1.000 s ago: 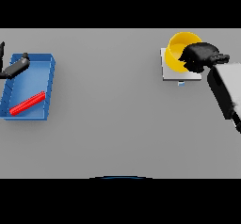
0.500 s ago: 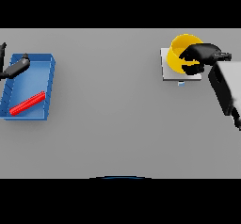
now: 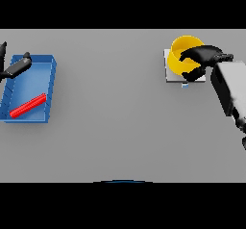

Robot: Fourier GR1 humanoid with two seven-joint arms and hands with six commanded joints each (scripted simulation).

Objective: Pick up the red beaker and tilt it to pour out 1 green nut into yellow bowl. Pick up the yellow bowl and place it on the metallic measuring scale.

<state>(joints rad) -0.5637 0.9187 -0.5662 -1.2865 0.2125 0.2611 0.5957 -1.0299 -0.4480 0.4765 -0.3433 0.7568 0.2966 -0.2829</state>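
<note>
Because the yellow bowl (image 3: 183, 50) already sits on the measuring scale (image 3: 169, 74) at upper right, the right hand (image 3: 202, 57) curls round its rim apparently to settle it, while the left hand (image 3: 14, 68) idles, fingers unclear, at upper left

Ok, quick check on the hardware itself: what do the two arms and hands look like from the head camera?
Right hand is dark, nearly black, with separate fingers and a thumb, on a boxy white and grey forearm that darkens toward the lower edge. Left hand is the same dark colour, showing only as a slim shape at the left edge; its arm is out of view. No cables or markings are visible.
</note>
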